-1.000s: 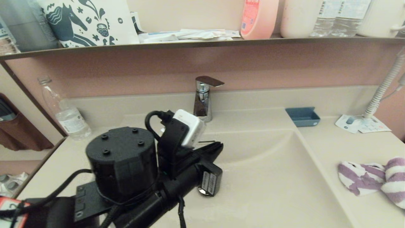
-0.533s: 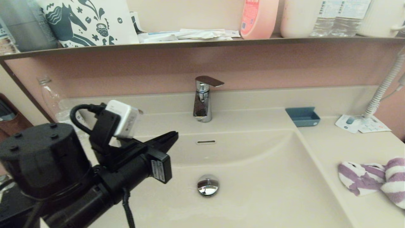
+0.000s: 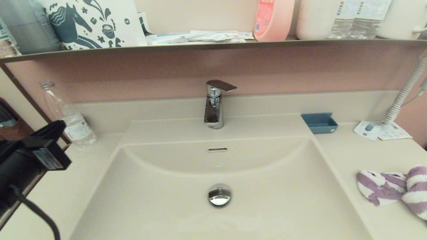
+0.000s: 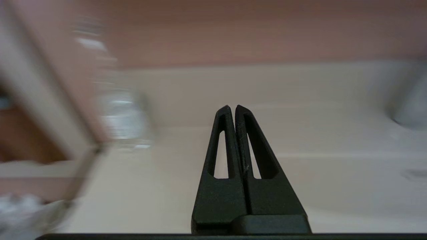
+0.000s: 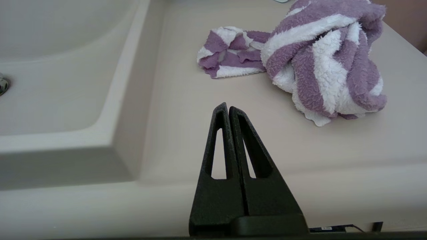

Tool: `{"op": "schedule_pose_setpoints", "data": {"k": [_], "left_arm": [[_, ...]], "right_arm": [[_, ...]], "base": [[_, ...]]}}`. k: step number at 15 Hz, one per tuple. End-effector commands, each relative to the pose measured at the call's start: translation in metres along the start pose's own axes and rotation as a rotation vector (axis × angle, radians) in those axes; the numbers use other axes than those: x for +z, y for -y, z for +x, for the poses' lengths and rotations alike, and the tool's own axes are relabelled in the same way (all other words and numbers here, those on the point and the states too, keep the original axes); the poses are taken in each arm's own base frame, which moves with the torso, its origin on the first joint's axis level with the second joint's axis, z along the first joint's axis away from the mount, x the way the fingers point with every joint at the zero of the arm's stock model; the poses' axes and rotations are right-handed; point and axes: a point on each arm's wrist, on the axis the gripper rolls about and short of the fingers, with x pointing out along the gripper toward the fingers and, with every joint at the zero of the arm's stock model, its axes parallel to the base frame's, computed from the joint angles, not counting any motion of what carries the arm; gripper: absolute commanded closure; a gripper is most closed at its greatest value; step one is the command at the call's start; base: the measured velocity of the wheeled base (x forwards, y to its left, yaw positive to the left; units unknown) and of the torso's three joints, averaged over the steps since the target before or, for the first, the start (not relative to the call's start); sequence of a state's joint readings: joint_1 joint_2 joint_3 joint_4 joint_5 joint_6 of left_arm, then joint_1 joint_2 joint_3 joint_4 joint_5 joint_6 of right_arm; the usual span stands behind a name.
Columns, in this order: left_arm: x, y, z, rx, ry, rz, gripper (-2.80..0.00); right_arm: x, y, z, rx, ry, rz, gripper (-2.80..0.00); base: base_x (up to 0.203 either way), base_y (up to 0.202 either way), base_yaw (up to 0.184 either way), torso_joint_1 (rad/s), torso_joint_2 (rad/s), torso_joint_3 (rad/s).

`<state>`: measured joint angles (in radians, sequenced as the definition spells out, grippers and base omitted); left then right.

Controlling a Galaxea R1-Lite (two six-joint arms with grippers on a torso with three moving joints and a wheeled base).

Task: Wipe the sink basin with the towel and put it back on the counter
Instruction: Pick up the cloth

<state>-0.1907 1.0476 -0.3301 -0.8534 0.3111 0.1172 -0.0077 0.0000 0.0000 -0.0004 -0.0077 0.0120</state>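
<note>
Towel (image 5: 320,63) lay crumpled on the counter (image 5: 200,133) right of the sink basin (image 3: 267,200), soft and light (probably easy to pinch at its raised fold). Right claw (image 5: 228,108) was near it, fingers together; left claw (image 4: 231,108), also closed and empty, was at the far left.

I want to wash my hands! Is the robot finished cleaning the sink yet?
It looks finished. The towel lies crumpled on the counter beside the sink basin, and nothing holds it. The left gripper is shut and empty at the left counter edge; the right gripper is shut, short of the towel. Nothing seems left.
</note>
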Motion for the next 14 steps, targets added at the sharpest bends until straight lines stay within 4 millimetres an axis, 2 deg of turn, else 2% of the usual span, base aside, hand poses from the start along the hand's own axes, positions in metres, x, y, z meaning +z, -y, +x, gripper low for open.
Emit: {"op": "schedule_pose_setpoints", "data": {"k": [1, 4, 6, 11, 14], "left_arm": [[0.010, -0.023, -0.048, 0.099, 0.153, -0.032, 0.00], [-0.005, -0.035, -0.092, 0.191, 0.229, -0.032, 0.00], [-0.024, -0.038, -0.114, 0.232, 0.221, -0.027, 0.00], [-0.055, -0.036, -0.144, 0.150, 0.180, -0.039, 0.00], [-0.072, -0.034, -0.152, 0.063, 0.104, -0.081, 0.00]], "right_arm": [[0.000, 0.000, 0.000, 0.000, 0.000, 0.000, 0.00], [0.000, 0.000, 0.000, 0.000, 0.001, 0.000, 0.00], [0.000, 0.000, 0.000, 0.000, 0.000, 0.000, 0.00], [0.000, 0.000, 0.000, 0.000, 0.001, 0.000, 0.00], [0.000, 0.000, 0.000, 0.000, -0.002, 0.000, 0.00]], "base": [[0.000, 0.000, 0.000, 0.000, 0.00, 0.000], [0.000, 0.000, 0.000, 0.000, 0.00, 0.000], [0.000, 0.000, 0.000, 0.000, 0.00, 0.000], [0.000, 0.000, 0.000, 0.000, 0.00, 0.000], [0.000, 0.000, 0.000, 0.000, 0.00, 0.000]]}}
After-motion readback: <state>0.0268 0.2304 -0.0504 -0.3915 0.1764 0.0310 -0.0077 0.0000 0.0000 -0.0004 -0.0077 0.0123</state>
